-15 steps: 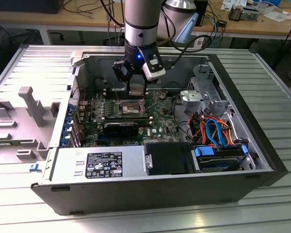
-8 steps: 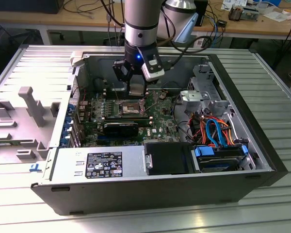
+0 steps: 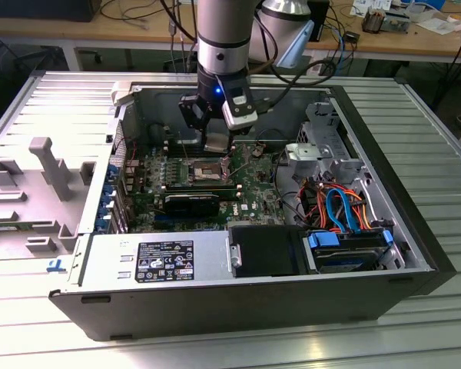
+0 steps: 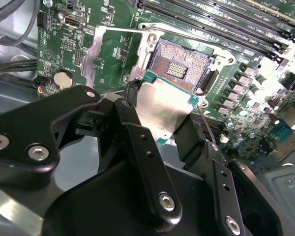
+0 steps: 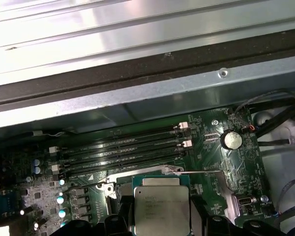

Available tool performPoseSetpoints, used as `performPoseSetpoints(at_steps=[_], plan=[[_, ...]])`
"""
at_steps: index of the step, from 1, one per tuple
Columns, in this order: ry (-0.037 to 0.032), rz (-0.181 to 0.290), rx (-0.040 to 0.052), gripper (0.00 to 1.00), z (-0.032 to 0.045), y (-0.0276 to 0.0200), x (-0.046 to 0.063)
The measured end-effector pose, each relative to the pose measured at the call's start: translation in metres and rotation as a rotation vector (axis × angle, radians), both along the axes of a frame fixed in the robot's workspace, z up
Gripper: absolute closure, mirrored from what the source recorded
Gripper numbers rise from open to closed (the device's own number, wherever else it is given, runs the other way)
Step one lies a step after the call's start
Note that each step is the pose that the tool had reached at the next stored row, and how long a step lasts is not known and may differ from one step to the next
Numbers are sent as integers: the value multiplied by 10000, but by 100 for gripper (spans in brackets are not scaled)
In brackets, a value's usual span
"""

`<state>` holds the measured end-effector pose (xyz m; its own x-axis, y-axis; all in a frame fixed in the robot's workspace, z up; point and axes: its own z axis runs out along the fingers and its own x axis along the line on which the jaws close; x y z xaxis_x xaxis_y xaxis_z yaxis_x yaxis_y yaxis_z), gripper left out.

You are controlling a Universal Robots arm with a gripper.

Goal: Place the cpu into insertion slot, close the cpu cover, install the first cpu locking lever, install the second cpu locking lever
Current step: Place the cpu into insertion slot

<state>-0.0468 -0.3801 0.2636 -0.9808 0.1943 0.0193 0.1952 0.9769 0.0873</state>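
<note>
In the exterior view, the black gripper (image 3: 215, 144) hangs inside an open grey metal computer case (image 3: 415, 231). It is just above the insertion slot (image 3: 203, 171), a square silver-rimmed socket with a dark centre on the green motherboard (image 3: 253, 192).

In the second wrist view, the black fingers (image 4: 192, 135) are clamped on opposite edges of the cpu (image 4: 164, 110), a small flat square chip with a dull silver top and a green rim. The chip is held tilted, near the insertion slot (image 4: 182, 61) and not seated in it; the socket's dark pin field lies bare. The cpu cover (image 4: 90, 61), a thin silver frame plate with a large square opening, lies swung open beside the socket.

In the first wrist view, the cpu (image 5: 161, 209) sits between the dark fingers (image 5: 202, 219). Long black memory slots (image 5: 123, 147) run just beyond it, and a round silver coin battery (image 5: 232, 140) lies off to one side.
</note>
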Motion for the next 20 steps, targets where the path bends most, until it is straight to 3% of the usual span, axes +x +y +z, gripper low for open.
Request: performPoseSetpoints(at_steps=[20], plan=[[0,-1496,0,46,-24,-8,0]])
